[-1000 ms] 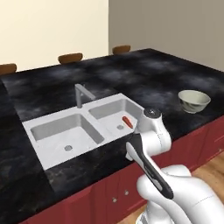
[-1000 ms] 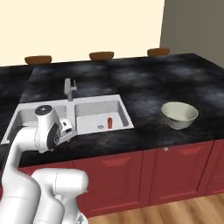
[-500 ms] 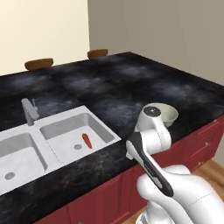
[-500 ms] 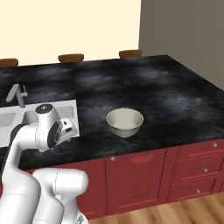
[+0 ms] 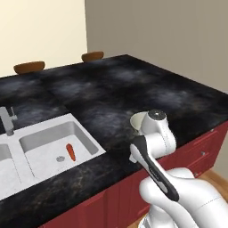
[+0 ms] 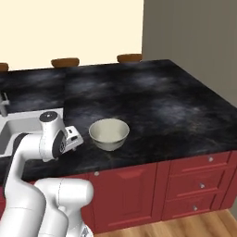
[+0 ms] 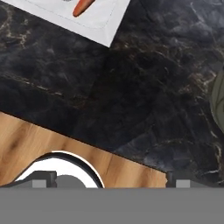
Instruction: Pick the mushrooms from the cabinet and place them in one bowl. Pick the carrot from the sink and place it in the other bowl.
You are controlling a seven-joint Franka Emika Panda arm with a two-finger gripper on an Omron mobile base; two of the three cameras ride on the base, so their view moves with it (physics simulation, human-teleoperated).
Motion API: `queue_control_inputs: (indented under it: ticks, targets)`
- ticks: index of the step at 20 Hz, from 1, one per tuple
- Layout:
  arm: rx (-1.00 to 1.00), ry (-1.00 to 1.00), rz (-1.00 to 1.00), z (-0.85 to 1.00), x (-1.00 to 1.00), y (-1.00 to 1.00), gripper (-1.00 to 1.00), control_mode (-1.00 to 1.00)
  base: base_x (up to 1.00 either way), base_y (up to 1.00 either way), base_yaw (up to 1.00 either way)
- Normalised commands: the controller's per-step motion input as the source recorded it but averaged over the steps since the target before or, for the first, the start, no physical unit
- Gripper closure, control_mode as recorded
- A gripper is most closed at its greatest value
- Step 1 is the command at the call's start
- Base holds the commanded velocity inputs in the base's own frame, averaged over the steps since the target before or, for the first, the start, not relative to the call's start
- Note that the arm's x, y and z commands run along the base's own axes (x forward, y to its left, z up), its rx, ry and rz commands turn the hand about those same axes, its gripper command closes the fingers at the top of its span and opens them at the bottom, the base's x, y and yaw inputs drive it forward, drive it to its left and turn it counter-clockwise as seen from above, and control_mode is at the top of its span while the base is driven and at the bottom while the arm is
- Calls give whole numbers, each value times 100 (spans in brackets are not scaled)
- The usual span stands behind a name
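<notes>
step: fetch carrot point(image 5: 70, 152) | my pincer point(image 7: 111, 181): spread, empty | carrot lies at 11 o'clock in sink point(image 5: 89, 140) | descend centred, fingers straddling its width

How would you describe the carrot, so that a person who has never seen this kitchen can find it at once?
Look at the black marble counter and find the pale sink set into it. The carrot lies on the floor of the basin nearer the cream bowl, beside the round drain. It is the only small orange-red stick there.
</notes>
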Motion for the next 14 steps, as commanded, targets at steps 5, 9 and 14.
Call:
queue_control_inputs:
  ticks: [5,9,14]
  targets:
    - [0,0,0,0,0,0,-100,100,-9,-6,25]
    - [0,0,0,0,0,0,-100,100,-14,-20,2]
    - [0,0,0,0,0,0,-100,100,10,-45,2]
